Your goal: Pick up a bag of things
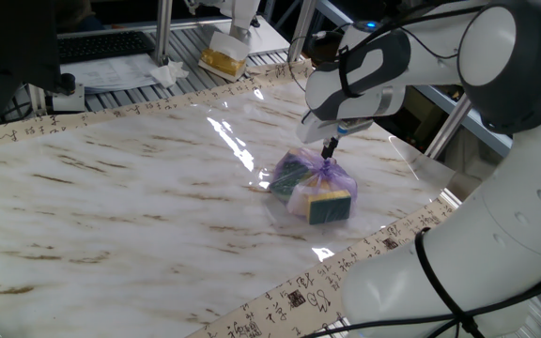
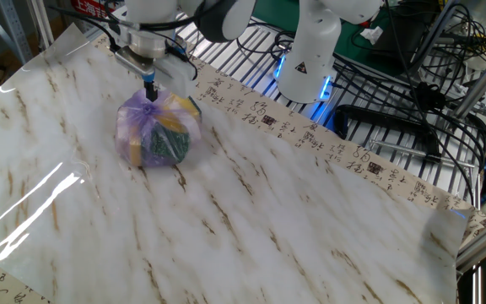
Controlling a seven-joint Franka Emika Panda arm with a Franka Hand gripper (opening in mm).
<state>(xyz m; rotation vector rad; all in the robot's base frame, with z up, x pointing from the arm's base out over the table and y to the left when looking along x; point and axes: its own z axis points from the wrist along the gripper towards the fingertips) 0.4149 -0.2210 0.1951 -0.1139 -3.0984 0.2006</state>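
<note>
From my station I judge the job to be at the grasp stage, with the lift itself not yet done. The bag of things sits flat on the marble-patterned worktop, toward the side nearest the arm's base, its purple-tinted film bulging around green-and-yellow sponge blocks, with the base resting fully on the surface in both views. The gripper is directly above it, fingers pointing down, its dark tips drawn close together right at the knotted tuft on top of the bag; in the other fixed view the gripper meets that knot at the same spot on the bag of things. To me the fingers read as pinched on the knot, since no gap shows between them and the plastic gathers up into the tips, though the contact is small in both pictures and I would not swear the hold is firm. So, as I see it, the approach and closing are done and 1 step is left: raising the bag clear of the worktop. My worry is the thin, slippery knot pulling out under the load. The yellowish wrapped block at the far edge is well apart and plays no part.
</note>
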